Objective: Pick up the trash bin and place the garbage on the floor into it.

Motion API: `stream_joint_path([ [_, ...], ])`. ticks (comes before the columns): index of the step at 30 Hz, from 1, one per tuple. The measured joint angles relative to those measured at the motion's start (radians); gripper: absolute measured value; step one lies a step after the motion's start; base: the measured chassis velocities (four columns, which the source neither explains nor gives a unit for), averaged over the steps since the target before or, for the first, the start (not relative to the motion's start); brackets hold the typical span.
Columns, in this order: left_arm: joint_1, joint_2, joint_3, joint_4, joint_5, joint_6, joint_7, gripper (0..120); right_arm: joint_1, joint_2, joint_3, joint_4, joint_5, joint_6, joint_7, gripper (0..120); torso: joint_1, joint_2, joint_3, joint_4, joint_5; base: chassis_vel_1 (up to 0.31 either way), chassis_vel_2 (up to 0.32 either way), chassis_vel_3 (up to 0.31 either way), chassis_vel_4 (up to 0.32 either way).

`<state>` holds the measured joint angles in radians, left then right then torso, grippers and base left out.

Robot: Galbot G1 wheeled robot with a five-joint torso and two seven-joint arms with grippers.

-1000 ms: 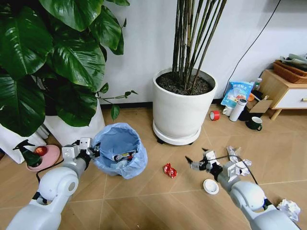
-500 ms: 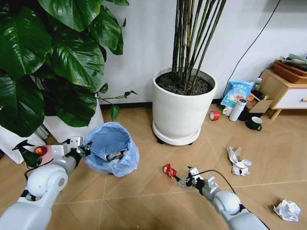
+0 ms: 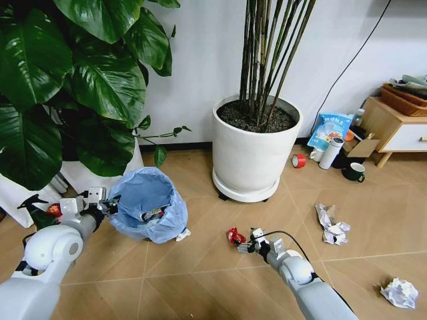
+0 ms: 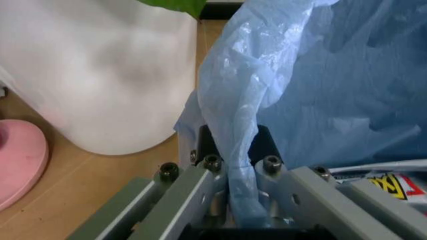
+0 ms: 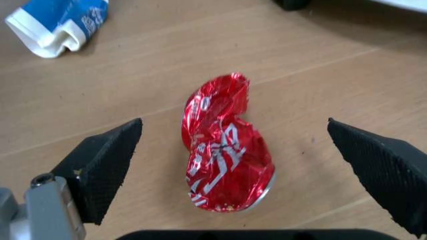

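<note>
Blue crinkly plastic lines the trash bin [image 3: 148,205], which sits on the wooden floor at the near left, in front of a big leafy plant. The left gripper [image 3: 101,204] is pinching the bag's rim on the bin's left side; in the left wrist view the blue plastic is clamped between its fingers [image 4: 200,187]. A few wrappers already lie inside the bin, so part of the job looks done.

To the right, the right gripper [image 3: 245,244] is low over the floor with its pads [image 5: 107,157] spread wide on either side of the red crushed can [image 3: 235,236], not yet touching it. A blue-white wrapper [image 5: 59,24] lies on the floor beyond it.

More litter is left: a crumpled white paper wad [image 3: 331,225] well to the right, and another paper wad [image 3: 399,292] at the near right. By these signs the task is roughly midway, with several pieces to collect.
</note>
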<state>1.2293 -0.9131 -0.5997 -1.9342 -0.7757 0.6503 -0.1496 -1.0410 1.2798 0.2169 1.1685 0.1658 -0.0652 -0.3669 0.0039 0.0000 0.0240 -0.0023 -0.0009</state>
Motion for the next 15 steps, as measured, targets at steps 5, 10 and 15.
stream_joint_path([
  [5,-0.003,0.005,0.002,-0.003,-0.003,0.000,-0.003,0,0.027,0.021,0.000,-0.070,-0.025,0.011,-0.006,100,0.000,0.000,0.000,0.0000,0.0002,0.000,0.000,0.000,0.000],
  [10,-0.006,0.007,0.001,-0.007,-0.006,0.000,-0.006,0,0.048,0.033,-0.001,-0.115,-0.038,0.016,-0.010,100,0.000,0.000,0.000,0.0000,0.0001,0.000,0.000,0.000,0.000],
  [15,-0.009,0.002,0.004,-0.008,-0.006,0.000,-0.010,0,0.071,0.048,-0.008,-0.154,-0.049,0.021,-0.013,100,0.000,0.000,0.000,0.0000,0.0001,0.000,0.000,0.000,0.000],
])
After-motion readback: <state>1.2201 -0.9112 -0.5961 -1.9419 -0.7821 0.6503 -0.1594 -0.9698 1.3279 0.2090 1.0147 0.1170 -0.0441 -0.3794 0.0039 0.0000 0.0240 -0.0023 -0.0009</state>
